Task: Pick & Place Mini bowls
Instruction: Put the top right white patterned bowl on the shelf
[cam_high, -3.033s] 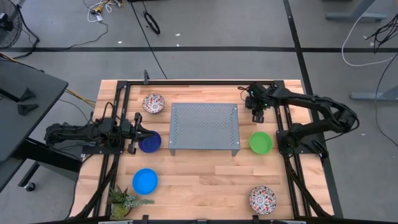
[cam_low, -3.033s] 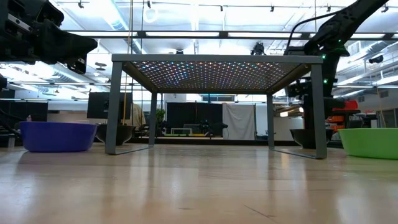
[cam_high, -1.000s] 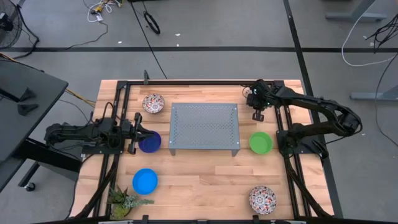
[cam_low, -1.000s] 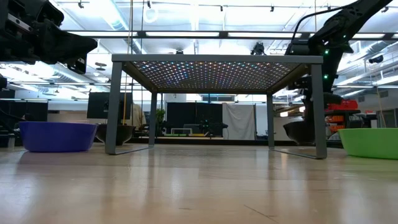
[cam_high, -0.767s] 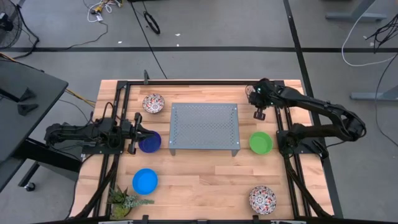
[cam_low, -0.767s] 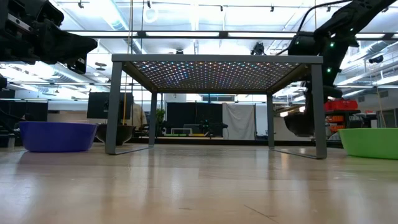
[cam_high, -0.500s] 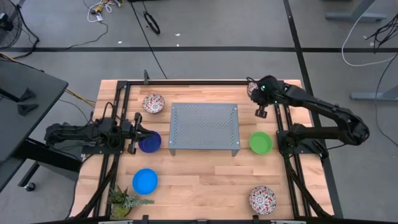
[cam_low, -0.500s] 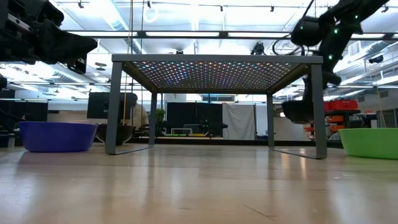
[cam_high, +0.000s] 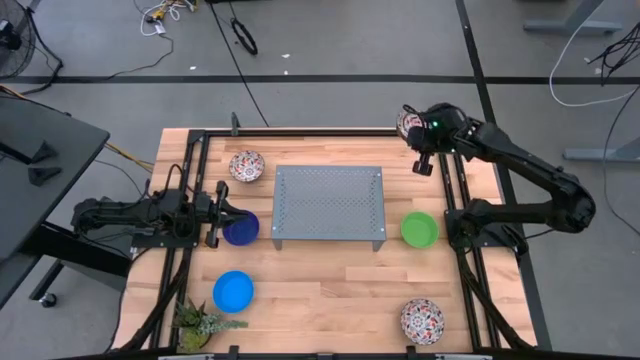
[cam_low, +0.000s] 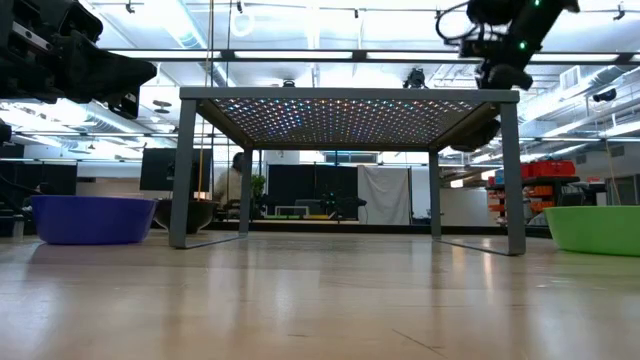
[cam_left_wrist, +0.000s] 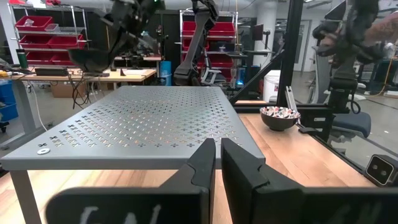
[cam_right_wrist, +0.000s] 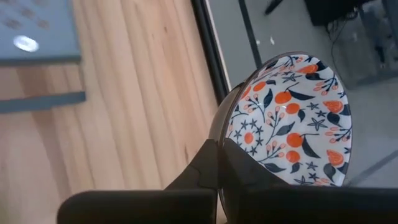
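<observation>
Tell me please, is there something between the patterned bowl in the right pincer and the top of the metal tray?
Nothing visible blocks it. The right pincer holds the patterned bowl by its rim, in the air beside the far right corner of the metal tray. The tray's top is bare.

Mini bowls: you've got five on the table, one pinched in the right gripper (cam_right_wrist: 217, 163).

Held floral bowl (cam_right_wrist: 286, 118) hangs tilted at its rim. Green bowl (cam_high: 419, 229) sits nearest below that gripper; floral bowl #2 (cam_high: 422, 321) further. Dark blue bowl (cam_high: 241, 229) just at left gripper (cam_high: 222, 213) tips; bright blue bowl (cam_high: 233, 291) & floral bowl #3 (cam_high: 246, 165) nearby.
</observation>
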